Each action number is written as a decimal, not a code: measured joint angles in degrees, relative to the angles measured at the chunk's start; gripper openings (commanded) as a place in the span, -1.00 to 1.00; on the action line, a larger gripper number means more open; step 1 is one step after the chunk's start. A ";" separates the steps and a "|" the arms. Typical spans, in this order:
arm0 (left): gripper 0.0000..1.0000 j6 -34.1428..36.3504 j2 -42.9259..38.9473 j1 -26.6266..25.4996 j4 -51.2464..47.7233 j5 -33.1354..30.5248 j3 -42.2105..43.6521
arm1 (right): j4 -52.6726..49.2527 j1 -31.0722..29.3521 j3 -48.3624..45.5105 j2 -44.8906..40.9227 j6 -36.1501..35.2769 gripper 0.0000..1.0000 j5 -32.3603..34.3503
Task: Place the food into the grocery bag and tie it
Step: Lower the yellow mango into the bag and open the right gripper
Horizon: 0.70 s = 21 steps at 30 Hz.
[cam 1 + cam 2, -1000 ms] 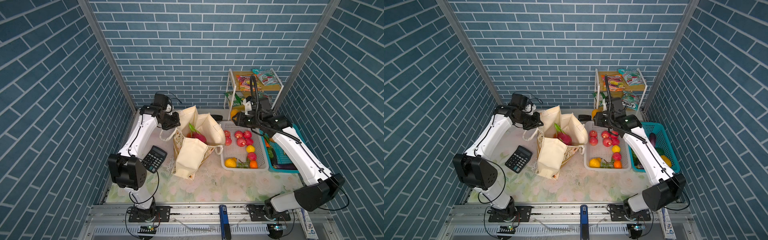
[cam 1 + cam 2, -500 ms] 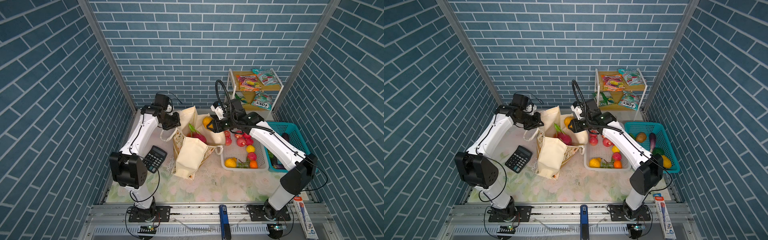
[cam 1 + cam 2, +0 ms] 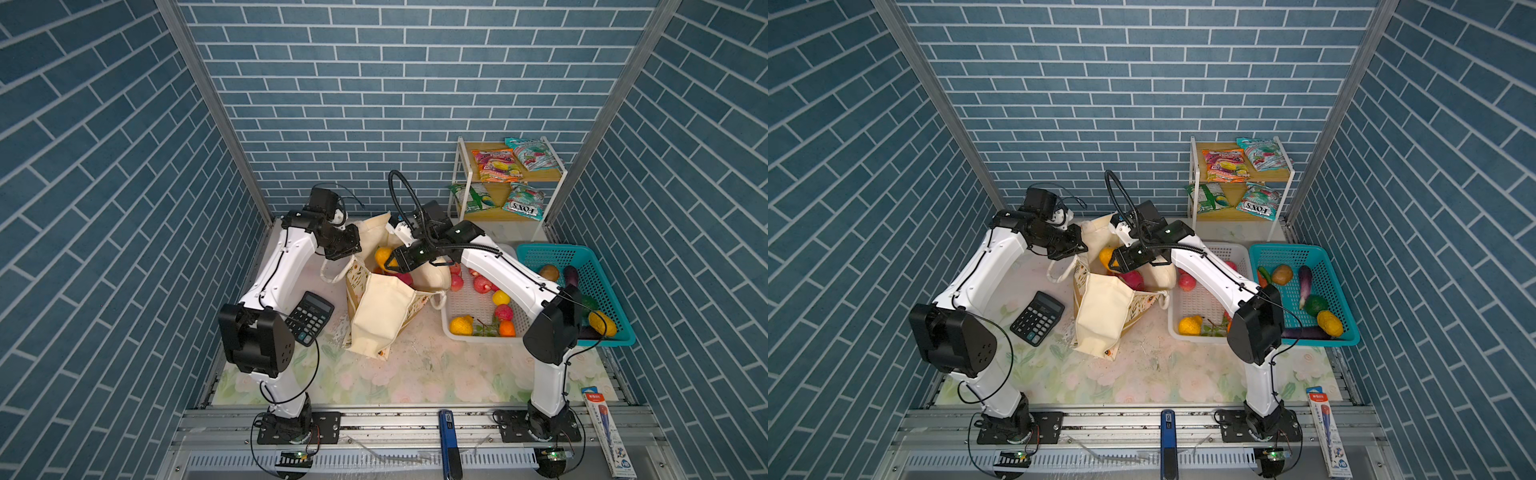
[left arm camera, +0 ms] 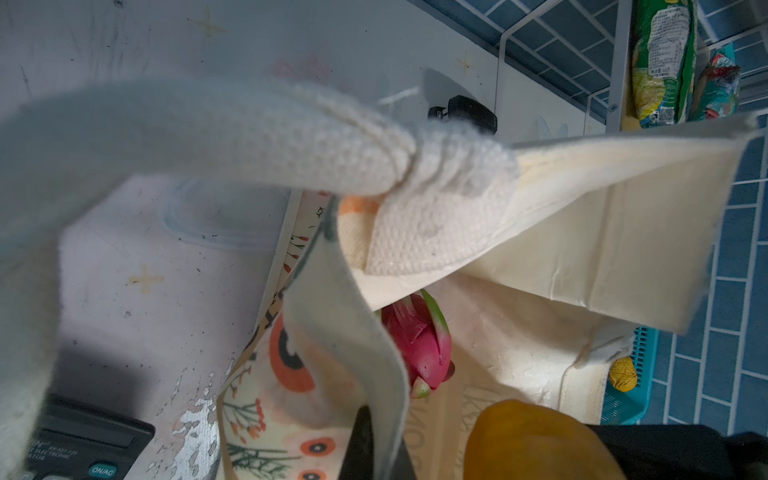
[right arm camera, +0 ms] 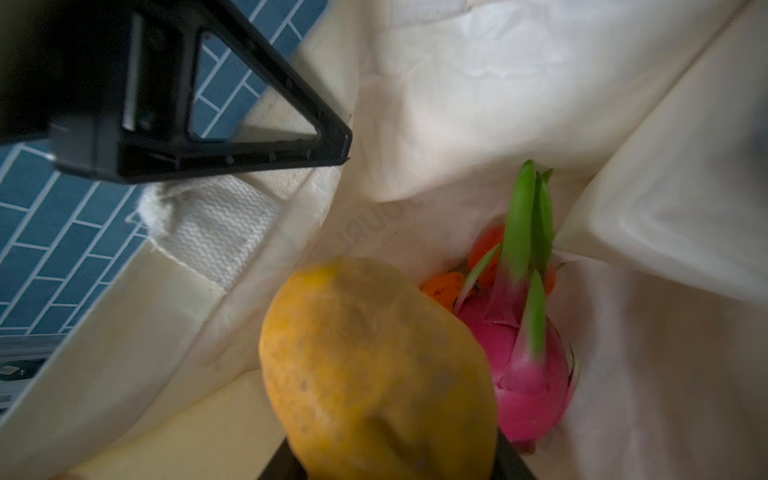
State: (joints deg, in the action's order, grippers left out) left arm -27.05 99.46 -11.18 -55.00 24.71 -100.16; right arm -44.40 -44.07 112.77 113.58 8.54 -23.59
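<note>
The cream grocery bag (image 3: 382, 316) (image 3: 1100, 316) stands open mid-table. My left gripper (image 3: 349, 253) (image 4: 374, 449) is shut on the bag's left rim and holds it up. My right gripper (image 3: 388, 262) (image 3: 1113, 262) is shut on a yellow-orange fruit (image 3: 382, 255) (image 5: 374, 365) just above the bag's mouth. Inside the bag lie a magenta dragon fruit (image 5: 528, 365) (image 4: 419, 345) and small orange fruits (image 5: 444, 286). The left gripper's black finger (image 5: 232, 137) shows at the rim in the right wrist view.
A white basket (image 3: 469, 307) with red, yellow and orange fruit stands right of the bag. Beyond it sits a teal basket (image 3: 611, 266) of vegetables. A shelf (image 3: 507, 195) at the back right holds snack packets (image 3: 496, 164). A calculator (image 3: 309, 318) lies left of the bag.
My right arm swung left from the basket side, carrying the yellow-orange fruit over the bag's mouth and lower. The left gripper kept its hold on the rim.
</note>
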 measured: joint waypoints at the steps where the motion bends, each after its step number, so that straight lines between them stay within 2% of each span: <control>1: -1.00 -0.02 -0.02 0.00 0.00 0.02 0.00 | -0.87 -0.24 1.40 1.53 -0.37 -0.47 -0.09; 8: -1.00 -0.11 0.00 0.00 -0.02 0.00 0.00 | -3.28 -1.05 3.80 9.05 -2.05 -0.39 -0.61; 14: -1.00 -0.11 -0.02 0.00 -0.02 0.00 0.00 | -3.15 -1.31 3.80 11.17 -2.97 -0.06 -1.14; 15: -1.00 -0.11 -0.02 0.00 -0.02 0.00 0.00 | -3.04 -1.36 3.80 11.17 -3.06 0.32 -1.11; 16: -1.00 -0.11 -0.02 0.00 -0.02 0.00 0.00 | -2.99 -1.42 3.78 11.17 -3.13 0.96 -1.11; 21: -1.00 -0.09 -0.02 0.00 -0.02 0.00 0.00 | -2.01 -1.77 3.08 11.15 -4.63 0.97 -0.94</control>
State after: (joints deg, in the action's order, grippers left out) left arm -27.14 99.44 -11.18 -55.02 24.71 -100.16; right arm -46.41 -45.84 115.85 124.73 3.90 -24.53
